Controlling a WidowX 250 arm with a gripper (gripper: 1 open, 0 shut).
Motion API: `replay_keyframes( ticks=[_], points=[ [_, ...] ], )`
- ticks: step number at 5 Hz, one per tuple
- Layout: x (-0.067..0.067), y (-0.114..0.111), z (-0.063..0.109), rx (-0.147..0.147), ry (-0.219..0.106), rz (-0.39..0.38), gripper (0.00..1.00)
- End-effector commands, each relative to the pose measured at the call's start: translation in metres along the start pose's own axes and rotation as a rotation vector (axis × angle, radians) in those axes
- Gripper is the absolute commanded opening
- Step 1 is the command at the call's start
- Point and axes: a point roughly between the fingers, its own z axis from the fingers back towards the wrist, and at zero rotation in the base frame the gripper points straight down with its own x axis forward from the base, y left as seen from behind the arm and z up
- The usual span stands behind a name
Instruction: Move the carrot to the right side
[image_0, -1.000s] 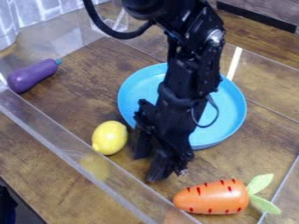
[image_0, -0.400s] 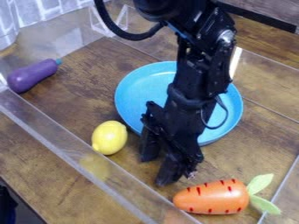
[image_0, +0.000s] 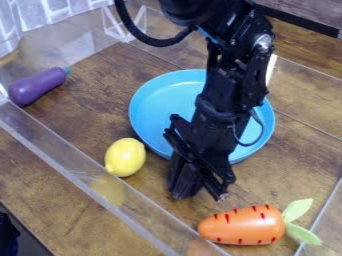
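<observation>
Carrot (image_0: 246, 226) lies on its side at the bottom right of the wooden table (image_0: 94, 100), leafy top pointing right, just inside the clear wall at the front edge. My gripper (image_0: 195, 190) points steeply down just left of and above it, fingers closed on nothing; as far as I can tell it's beside the carrot, not touching it. Blue plate (image_0: 160, 100) sits behind my arm, lemon (image_0: 124, 157) to the left of the gripper, eggplant (image_0: 38, 85) well apart at far left.

Risks as I see them:
- Closed fingers mean a push, not a pick. The carrot is rounded and tapered, so an off-centre contact would likely spin or roll it instead of sliding it right.
- Little room between the carrot and the front wall; a push angled toward the camera could jam it there.
- Coming down too close could pin the carrot under the fingertips or pop it sideways.
- My arm hangs over the plate rim; a wide sweep could drag the plate.
</observation>
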Motion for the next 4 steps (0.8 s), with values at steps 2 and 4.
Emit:
replay_keyframes(
  ticks=[2, 4],
  points=[
    [-0.005, -0.002, 0.006, -0.006, -0.023, 0.014, 0.00],
    [-0.006, 0.003, 0.012, -0.024, -0.007, 0.066, 0.00]
  ],
)
